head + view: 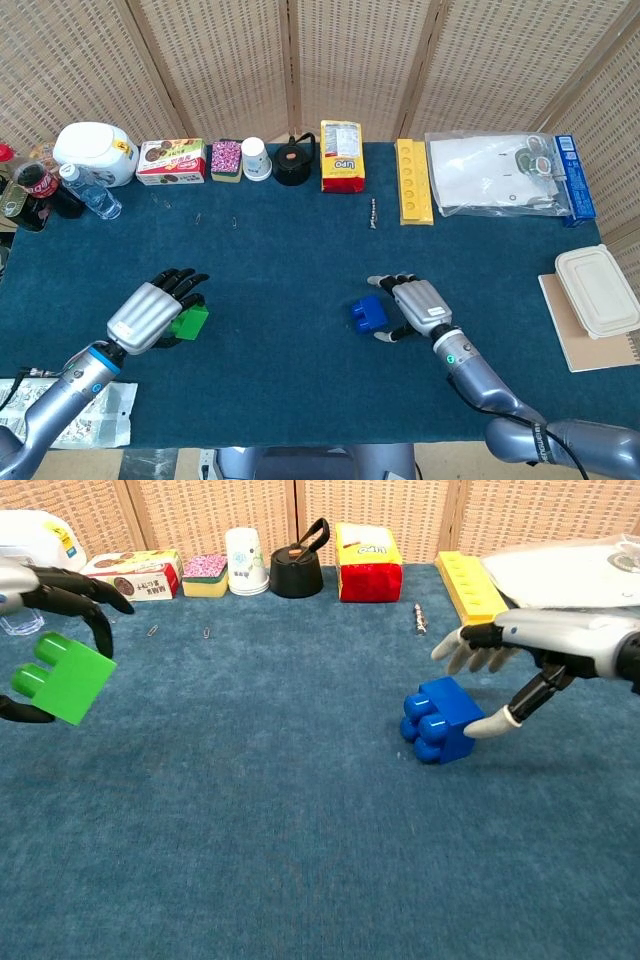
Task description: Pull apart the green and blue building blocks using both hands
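The green block (190,323) (62,680) and the blue block (368,313) (438,718) are apart, one on each side of the blue cloth. My left hand (150,314) (62,588) holds the green block low over the cloth, fingers above it and thumb below. The blue block rests on the cloth, studs facing the chest camera. My right hand (420,303) (540,638) hovers just behind and right of it with fingers spread. Only its thumb tip touches the block's right side.
Along the far edge stand a white jug (95,152), a snack box (170,161), a paper cup (256,158), a black pot (293,163), a yellow bag (341,156) and a yellow tray (414,181). A screw (372,212) lies mid-table. A lidded container (598,290) sits right.
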`<state>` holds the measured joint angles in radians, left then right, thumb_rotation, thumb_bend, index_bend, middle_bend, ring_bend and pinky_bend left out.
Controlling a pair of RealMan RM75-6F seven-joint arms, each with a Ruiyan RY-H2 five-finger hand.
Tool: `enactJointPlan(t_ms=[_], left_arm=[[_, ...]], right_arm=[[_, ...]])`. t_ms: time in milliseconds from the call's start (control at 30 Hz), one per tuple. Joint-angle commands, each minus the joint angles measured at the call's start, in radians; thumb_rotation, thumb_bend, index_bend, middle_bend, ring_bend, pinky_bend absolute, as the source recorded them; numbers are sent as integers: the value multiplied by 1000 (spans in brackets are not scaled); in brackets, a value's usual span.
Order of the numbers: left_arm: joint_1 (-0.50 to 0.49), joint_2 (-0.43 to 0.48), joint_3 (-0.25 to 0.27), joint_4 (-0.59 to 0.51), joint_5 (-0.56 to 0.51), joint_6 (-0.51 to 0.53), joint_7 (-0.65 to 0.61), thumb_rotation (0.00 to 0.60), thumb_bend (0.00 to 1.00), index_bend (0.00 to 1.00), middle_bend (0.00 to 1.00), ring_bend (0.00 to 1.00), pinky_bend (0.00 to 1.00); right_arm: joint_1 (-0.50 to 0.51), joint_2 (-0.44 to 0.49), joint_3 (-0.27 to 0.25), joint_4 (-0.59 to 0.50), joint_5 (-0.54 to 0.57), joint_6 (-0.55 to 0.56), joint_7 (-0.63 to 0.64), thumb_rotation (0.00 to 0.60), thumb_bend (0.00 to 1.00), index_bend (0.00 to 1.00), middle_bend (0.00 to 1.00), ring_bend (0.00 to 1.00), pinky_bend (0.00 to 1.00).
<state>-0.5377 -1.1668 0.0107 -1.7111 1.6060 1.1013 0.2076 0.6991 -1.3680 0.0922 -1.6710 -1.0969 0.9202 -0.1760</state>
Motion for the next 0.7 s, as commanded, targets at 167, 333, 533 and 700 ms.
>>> enactJointPlan(t_ms=[167, 333, 533, 700], left_arm=[[-76, -92, -45, 42, -82, -120, 83, 600, 231, 551, 183, 145, 215], [-123, -183, -78, 92, -155, -182, 165, 600, 230, 551, 183, 145, 215], [-185, -259, -108, 120, -300, -274, 294, 600, 221, 552, 183, 145, 213], [-216, -293, -118, 118, -406, -299, 372, 600, 198, 371, 172, 105, 206]], right_arm=[[-52, 106, 20, -98, -74, 88, 39, 438, 218, 139, 204, 203, 188], [-85, 150, 34, -127, -116, 143, 69, 444, 218, 138, 208, 202, 197], [-117, 165, 42, -125, -152, 177, 138, 444, 220, 139, 210, 199, 198], [-136, 176, 50, -109, -172, 189, 198, 442, 221, 140, 211, 200, 198]])
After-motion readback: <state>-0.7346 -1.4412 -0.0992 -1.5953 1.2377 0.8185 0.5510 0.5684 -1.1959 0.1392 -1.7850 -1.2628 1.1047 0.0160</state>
